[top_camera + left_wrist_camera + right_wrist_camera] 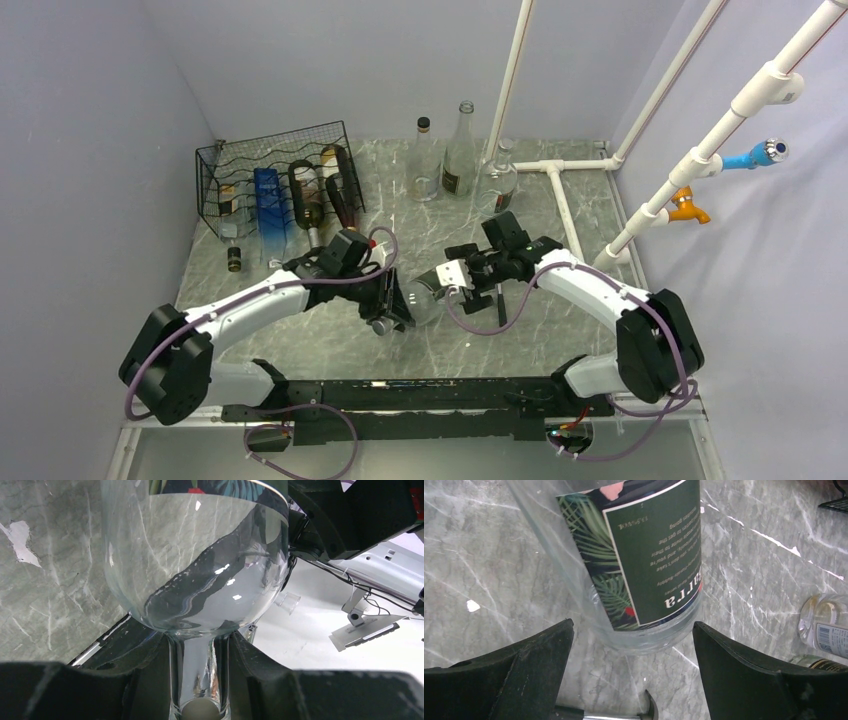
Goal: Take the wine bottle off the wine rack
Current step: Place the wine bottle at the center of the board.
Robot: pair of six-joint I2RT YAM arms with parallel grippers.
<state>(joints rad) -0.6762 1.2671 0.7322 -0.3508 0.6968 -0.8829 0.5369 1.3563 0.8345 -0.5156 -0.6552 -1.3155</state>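
Note:
The black wire wine rack [280,180] stands at the back left with several bottles lying in it. My left gripper [385,305] is shut on the neck of a clear wine bottle [425,290] out in front of the rack, over the middle of the table. In the left wrist view the neck sits between my fingers [199,680] and the round body [200,555] fills the frame. My right gripper [462,275] is open at the bottle's base. In the right wrist view its fingers [633,625] stand either side of the green-labelled bottle [644,565], apart from the glass.
Three clear bottles [460,150] stand at the back centre. The capped neck of a clear bottle [234,258] lying in the rack sticks out at the front. White pipes [560,190] run along the table and up at the right. Another clear bottle [826,630] shows at the right wrist view's edge.

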